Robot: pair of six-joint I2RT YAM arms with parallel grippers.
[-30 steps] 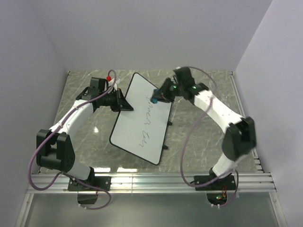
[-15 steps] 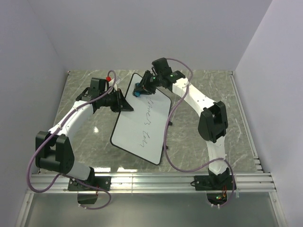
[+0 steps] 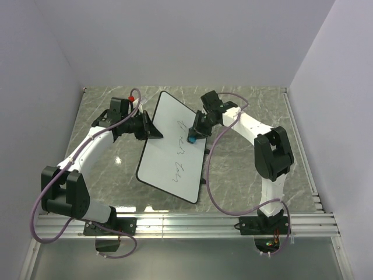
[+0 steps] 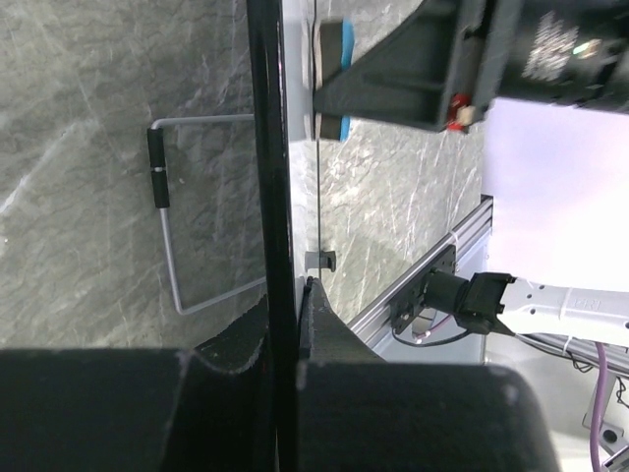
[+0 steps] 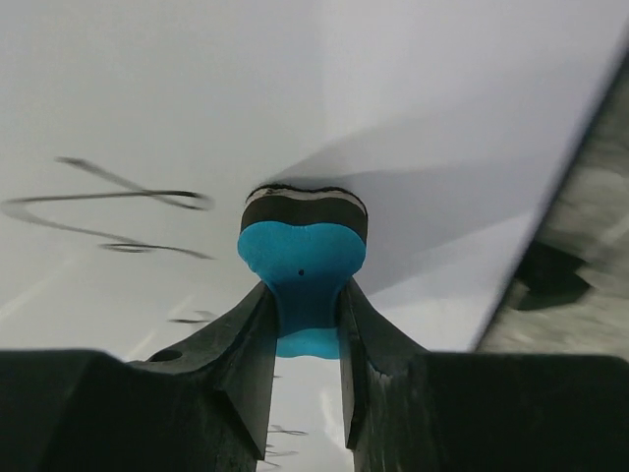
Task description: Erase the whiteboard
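Shows the whiteboard mid-table on the grey marble table, set at an angle, faint dark handwriting down its face, wire stand visible under it from the left wrist. Has the left gripper clamped tight on the board's left black rim, fingers all but closed with only the rim between them. Has the right gripper pinching a blue-and-black eraser in a narrow grip, dark pad pressed against the board near its right edge, scribbles just beside it.
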